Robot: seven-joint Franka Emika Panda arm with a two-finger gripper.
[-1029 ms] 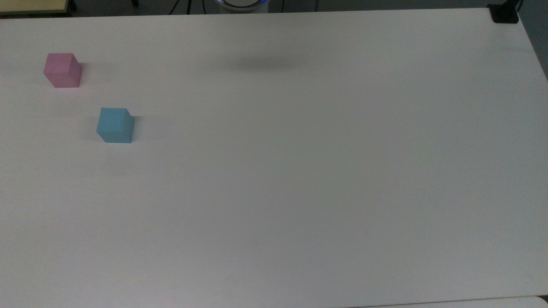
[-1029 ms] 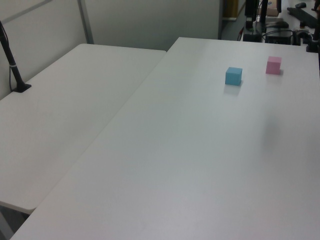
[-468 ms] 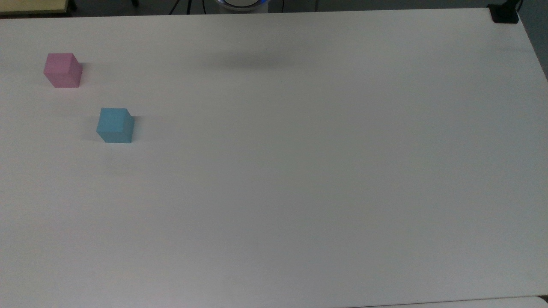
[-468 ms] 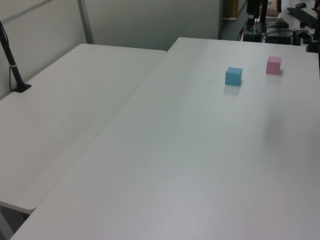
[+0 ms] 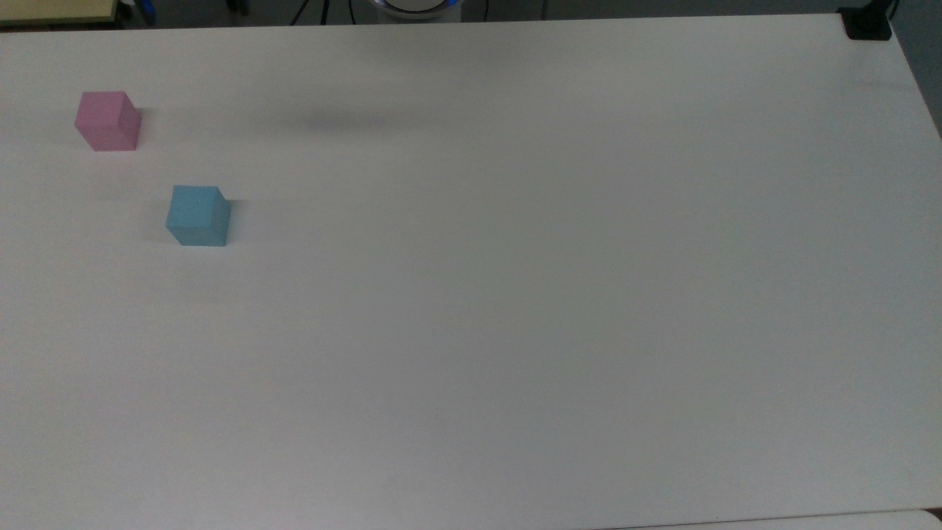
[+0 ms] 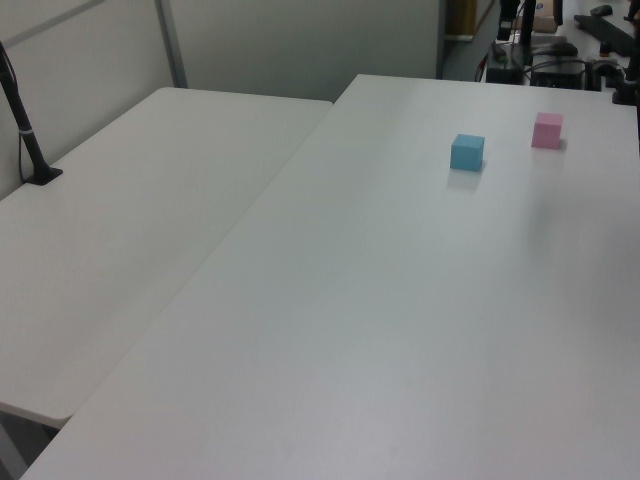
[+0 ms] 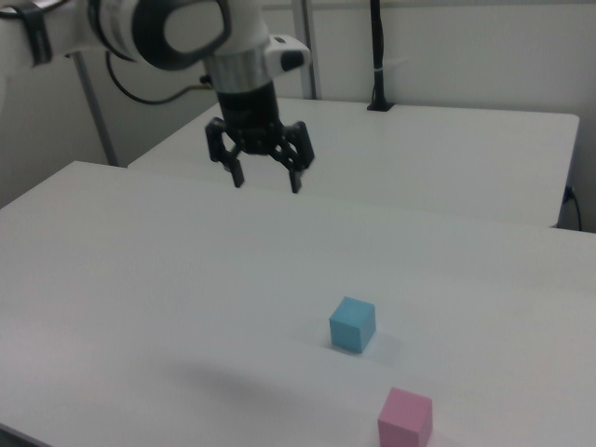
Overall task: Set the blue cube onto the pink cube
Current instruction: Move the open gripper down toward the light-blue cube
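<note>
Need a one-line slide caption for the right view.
Open gripper raised above the white table, away from the blue cube and the pink cube, which sit apart.

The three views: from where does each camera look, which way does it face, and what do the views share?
Top view: sits high above the white table, looking down; the robot's base peeks in at the far edge.
Left view: sits beside the table, looking along it toward the blue cube and pink cube.
Right view: sits raised at the opposite side, facing the arm; the gripper hangs open above the table, apart from both cubes.
Shared: all three views show the blue cube and the pink cube standing apart.
</note>
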